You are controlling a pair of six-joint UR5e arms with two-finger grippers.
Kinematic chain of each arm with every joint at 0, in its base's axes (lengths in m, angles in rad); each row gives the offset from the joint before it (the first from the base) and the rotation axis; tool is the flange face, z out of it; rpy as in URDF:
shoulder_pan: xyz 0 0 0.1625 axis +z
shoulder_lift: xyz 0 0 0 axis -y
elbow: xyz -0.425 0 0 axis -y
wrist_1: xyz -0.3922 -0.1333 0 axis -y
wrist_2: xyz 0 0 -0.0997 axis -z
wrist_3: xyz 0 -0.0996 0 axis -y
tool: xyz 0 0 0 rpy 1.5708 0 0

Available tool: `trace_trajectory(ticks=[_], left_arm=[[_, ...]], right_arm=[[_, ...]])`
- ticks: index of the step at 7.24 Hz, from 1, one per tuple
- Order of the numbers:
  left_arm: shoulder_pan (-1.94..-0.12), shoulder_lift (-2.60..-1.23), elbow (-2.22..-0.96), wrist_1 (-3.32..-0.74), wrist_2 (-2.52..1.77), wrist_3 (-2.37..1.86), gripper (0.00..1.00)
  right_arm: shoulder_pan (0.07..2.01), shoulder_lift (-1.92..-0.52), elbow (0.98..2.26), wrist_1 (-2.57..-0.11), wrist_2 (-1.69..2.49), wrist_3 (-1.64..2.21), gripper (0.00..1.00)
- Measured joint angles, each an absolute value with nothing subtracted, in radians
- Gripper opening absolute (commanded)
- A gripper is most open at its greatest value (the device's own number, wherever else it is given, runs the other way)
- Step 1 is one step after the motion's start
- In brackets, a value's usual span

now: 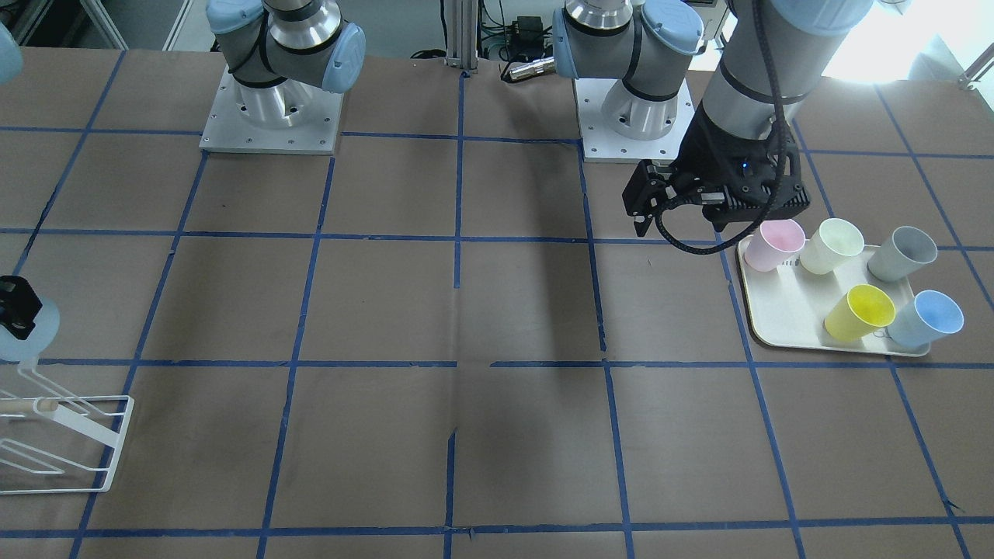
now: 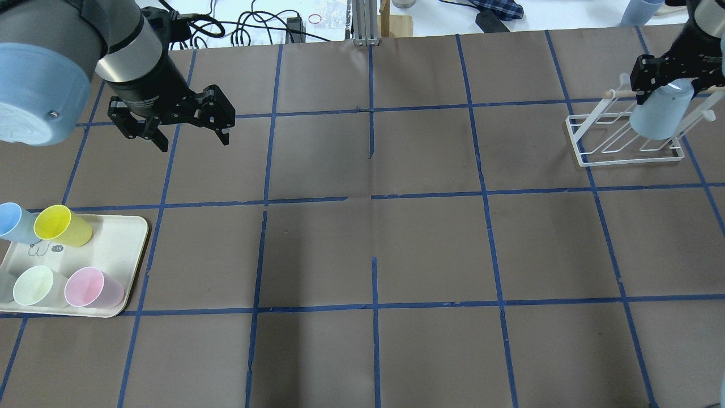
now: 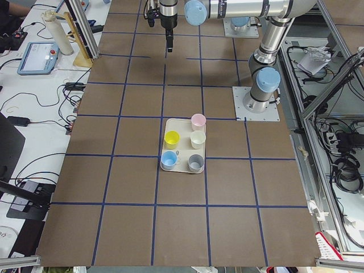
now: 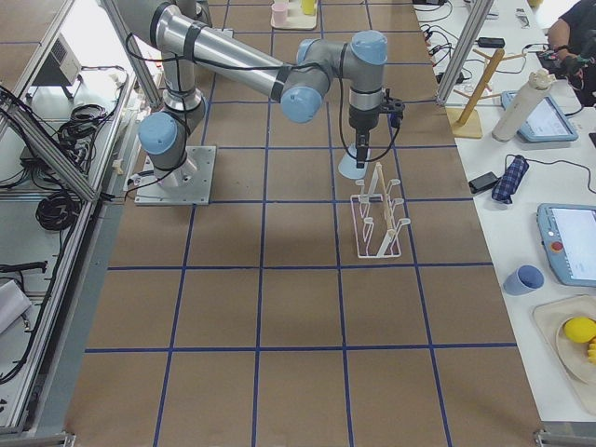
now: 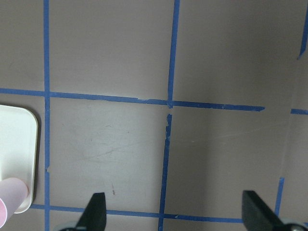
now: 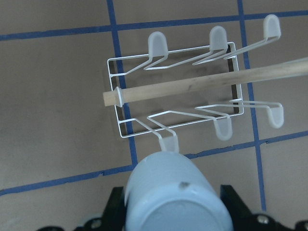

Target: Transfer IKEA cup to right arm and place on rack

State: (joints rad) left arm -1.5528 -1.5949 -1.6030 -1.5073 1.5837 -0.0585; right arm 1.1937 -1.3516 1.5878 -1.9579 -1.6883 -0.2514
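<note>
IKEA cup hangs mouth-down, clamped between the fingers of my right gripper, with the nearest peg of the rack just ahead of my fingertips; my left gripper stands wide and empty, well apart. I judge the risk to be a misaligned descent: the rim could catch that peg's tip or the wooden dowel beyond it and shove the light rack (or the cup falls if I let go early). My wrist view shows the peg roughly in line with the cup, which the overhead view hides behind cup and gripper.
</note>
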Motion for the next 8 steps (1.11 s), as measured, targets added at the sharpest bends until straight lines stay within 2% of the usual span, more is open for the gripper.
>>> trace_trajectory(ticks=[5, 6, 7, 8], left_arm=[[-1.539, -1.584, -1.541, -1.584, 1.606, -0.005, 1.0], [-1.538, -1.586, -1.537, -1.586, 1.606, -0.004, 1.0], [-1.537, -1.587, -1.537, -1.582, 1.606, -0.005, 1.0], [-1.534, -1.585, -1.536, -1.583, 1.609, -0.006, 1.0]], right_arm=[[1.185, -1.282, 1.587, -2.032, -1.648, -0.259, 0.0], [1.186, -1.269, 1.587, -2.033, -1.643, -0.259, 0.44], [1.186, -1.255, 1.585, -2.036, -1.64, -0.259, 0.99], [1.187, -1.238, 1.579, -2.037, -1.639, -0.258, 1.0]])
